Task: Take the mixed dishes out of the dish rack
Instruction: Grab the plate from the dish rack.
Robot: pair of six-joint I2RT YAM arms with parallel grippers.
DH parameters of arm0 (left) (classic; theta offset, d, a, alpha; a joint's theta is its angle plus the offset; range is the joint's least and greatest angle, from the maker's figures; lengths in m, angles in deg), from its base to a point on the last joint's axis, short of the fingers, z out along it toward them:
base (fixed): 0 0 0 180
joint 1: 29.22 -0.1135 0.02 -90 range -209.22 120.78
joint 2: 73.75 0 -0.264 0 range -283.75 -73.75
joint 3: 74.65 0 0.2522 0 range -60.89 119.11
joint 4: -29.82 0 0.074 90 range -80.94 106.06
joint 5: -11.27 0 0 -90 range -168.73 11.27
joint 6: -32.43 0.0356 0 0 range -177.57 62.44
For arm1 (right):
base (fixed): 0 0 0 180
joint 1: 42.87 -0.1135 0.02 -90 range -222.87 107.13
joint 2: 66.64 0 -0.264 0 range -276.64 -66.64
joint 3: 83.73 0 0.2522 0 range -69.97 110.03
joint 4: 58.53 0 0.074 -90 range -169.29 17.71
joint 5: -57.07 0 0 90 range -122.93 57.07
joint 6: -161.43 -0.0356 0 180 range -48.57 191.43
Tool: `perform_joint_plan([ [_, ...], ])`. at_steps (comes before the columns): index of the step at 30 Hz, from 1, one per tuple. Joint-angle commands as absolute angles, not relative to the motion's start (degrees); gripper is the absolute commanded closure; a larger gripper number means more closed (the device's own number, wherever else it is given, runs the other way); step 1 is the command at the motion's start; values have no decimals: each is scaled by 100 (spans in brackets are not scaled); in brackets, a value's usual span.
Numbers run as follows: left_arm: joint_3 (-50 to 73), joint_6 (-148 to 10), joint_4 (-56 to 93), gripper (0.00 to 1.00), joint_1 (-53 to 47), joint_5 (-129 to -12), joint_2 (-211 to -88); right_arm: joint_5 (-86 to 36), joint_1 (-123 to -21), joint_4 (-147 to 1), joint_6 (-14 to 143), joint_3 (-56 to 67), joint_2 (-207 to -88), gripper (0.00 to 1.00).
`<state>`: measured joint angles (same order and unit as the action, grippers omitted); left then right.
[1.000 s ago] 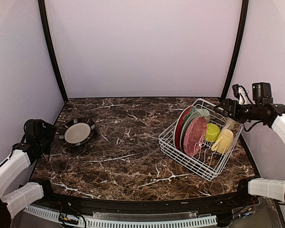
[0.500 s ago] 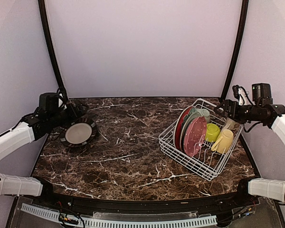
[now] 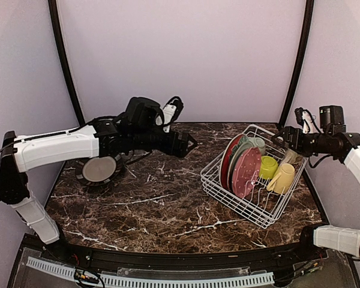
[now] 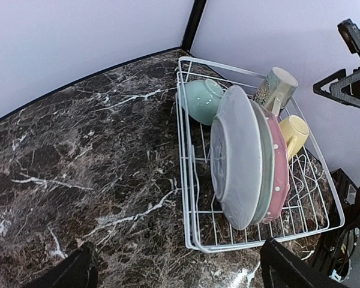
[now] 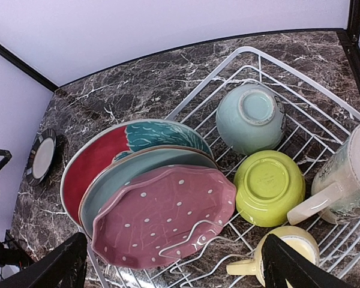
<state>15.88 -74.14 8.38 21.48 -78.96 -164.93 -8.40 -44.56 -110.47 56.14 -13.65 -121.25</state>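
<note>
Since a second before, the left arm had swung away from the counter's left edge, passed over the dark-rimmed round plate with the pale centre, and stretched out toward the middle of the brown marble counter. That plate lay flat near the far left corner, outside the rack and touched by nothing. The left fingers stood wide apart and held nothing, well short of the white wire dish rack, at which they pointed.

The rack sat on the right half of the counter, turned at an angle. Three plates stood on edge in its left part, packed close together: a red round plate with a teal patch at the outside, a grey-green round plate in the middle, and a maroon-pink plate with white dots innermost. Beside them, toward the far end, a pale mint bowl lay bottom up, and a lime-green bowl lay just next to it, also bottom up. A cream-grey mug lay against the right side of the rack, and a yellow mug leaned bottom up near the mug's handle.

Above the rack's far right corner hung the right fingers, spread wide and empty, hardly shifted from before.
</note>
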Motion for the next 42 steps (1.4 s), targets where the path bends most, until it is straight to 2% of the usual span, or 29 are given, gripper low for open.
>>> perform_joint_plan([
  [1, 2589, -6856, 286, 8, 2693, -8516, -17123, -889, -4485, -11068, 5651, -1330, -12039, 1],
  [6, 3575, -6871, -6, 9, 3089, -8620, -18088, -919, -4485, -11094, 5656, -1332, -12003, 1],
  [12, 4754, -6992, -455, 18, 3273, -8745, -18984, -885, -4483, -11036, 5627, -1337, -11977, 1],
  [20, 5049, -7216, -477, 39, 3314, -9116, -19388, -910, -4483, -11036, 5648, -1386, -11948, 1],
  [27, 5596, -7323, -605, 46, 3321, -9140, -19824, -928, -4483, -11034, 5649, -1431, -11938, 1],
  [35, 6430, -7287, -1016, 61, 3332, -9478, -20394, -958, -4482, -11021, 5657, -1481, -11925, 1],
  [42, 6915, -7202, -1266, 67, 3413, -9526, -20792, -981, -4484, -11009, 5667, -1510, -11920, 1],
])
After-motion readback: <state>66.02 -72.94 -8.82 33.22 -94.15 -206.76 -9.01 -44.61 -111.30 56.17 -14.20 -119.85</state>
